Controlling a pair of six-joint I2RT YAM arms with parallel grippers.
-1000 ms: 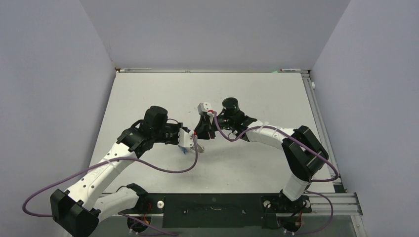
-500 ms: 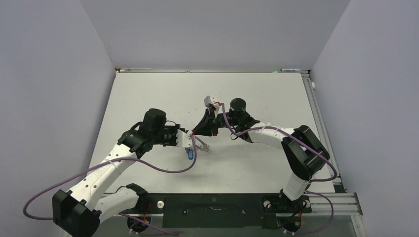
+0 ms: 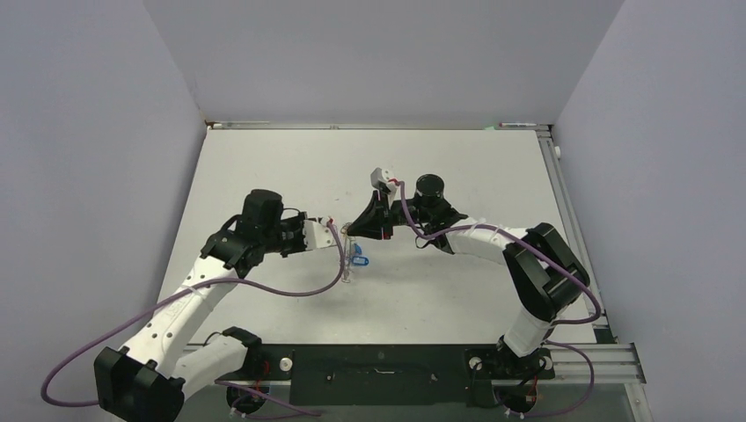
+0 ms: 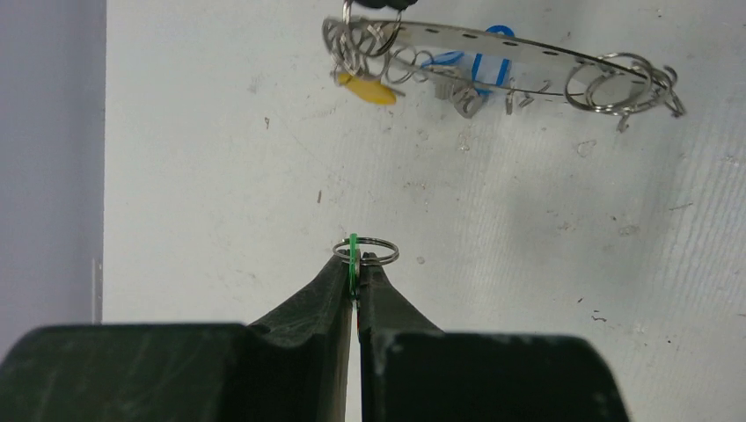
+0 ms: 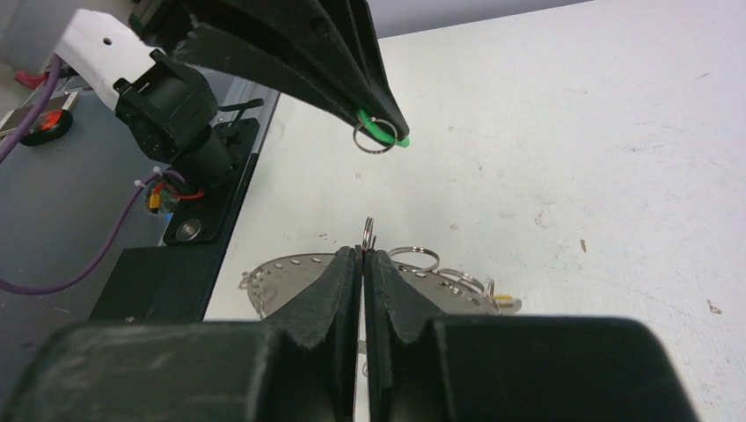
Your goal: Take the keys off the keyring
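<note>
black mounting plate (image 3: 378,362) at the near table edge, carrying both arm bases; purple cables (image 3: 290,290) loop off each arm.

item, left arm: white links, black joints, reaching in from the left. left gripper (image 4: 359,262) clenched, fingers pressed flat together on a green tag (image 4: 353,255), which has a small silver split ring threaded through it. whether a key blade sits between the fingers cannot be told. tag and ring are raised off the table and apart from the keyring, with a clear gap in both wrist views.

item, right arm: same build, reaching in from the right, tip to tip with the left. right gripper (image 5: 362,257) clenched, pinching a small loop at one end of the keyring (image 4: 545,54).

item, keyring: thin silver-grey band dotted with holes, hanging from the right fingertips at mid-table, between the two grippers. on it hang keys (image 4: 466,101), tiny and silver, a yellow tag (image 4: 369,89) just beside the gripped end, a blue tag (image 4: 488,66) near the middle, and several bare split rings bunched at both ends. whether its free end touches the surface cannot be told.

item, table (image 3: 264,167): white, scuffed and speckled, with a metal rail along the far edge.

item, walls (image 3: 378,61): pale lilac-grey, closing in the left, right and far sides.
</note>
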